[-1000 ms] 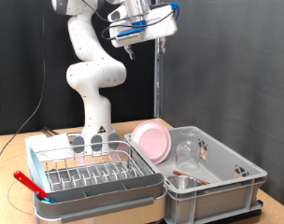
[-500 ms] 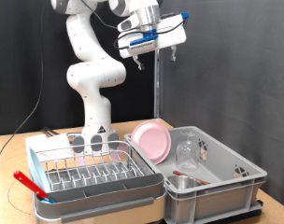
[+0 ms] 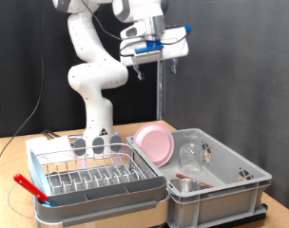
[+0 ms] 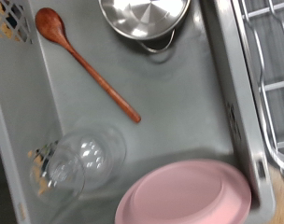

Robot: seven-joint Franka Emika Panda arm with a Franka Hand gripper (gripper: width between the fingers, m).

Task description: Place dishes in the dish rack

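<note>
Diagonally across the grey tub (image 4: 179, 112) lies the wooden spoon (image 4: 86, 63); jaws' state unclear.

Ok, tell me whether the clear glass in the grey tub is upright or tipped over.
Neither, it's upside down. In the wrist view the clear glass stands rim-down on the grey tub floor, beside the pink plate.

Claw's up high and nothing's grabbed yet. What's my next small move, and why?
Probably lower the claw straight down toward the grey tub. It hangs high above, while the pink plate, steel bowl, glass and wooden spoon all sit inside the tub, and the dish rack holds no dishes.
</note>
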